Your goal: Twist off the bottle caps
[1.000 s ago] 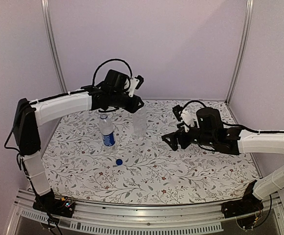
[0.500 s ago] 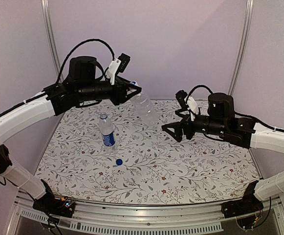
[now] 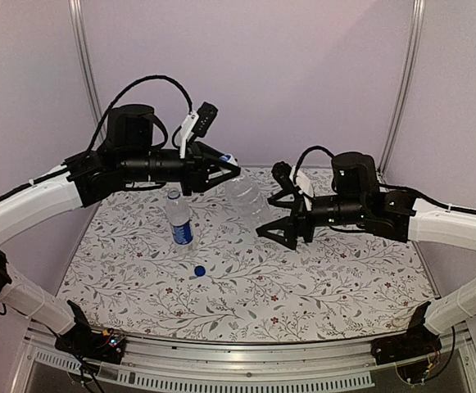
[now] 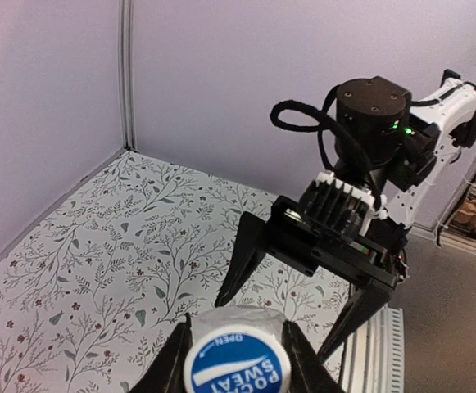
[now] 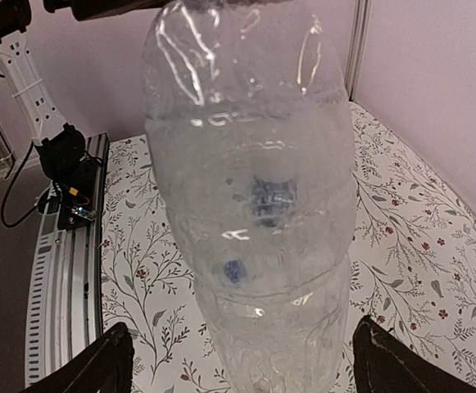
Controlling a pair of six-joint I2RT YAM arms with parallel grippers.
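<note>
Currently pinches the plain bottle at its capped end with the left gripper, jaws drawn close around it. Holds it tilted, well above the table, whitish cap between the fingers, base toward the right. Spreads the right gripper wide, one finger either side of that base, nothing clamped. Has the labelled bottle upright on the table, blue cap lying loose near it.

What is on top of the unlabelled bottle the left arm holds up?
Its cap, whitish with a blue printed top, clamped in the left pincer. The neck beneath is covered.
</note>
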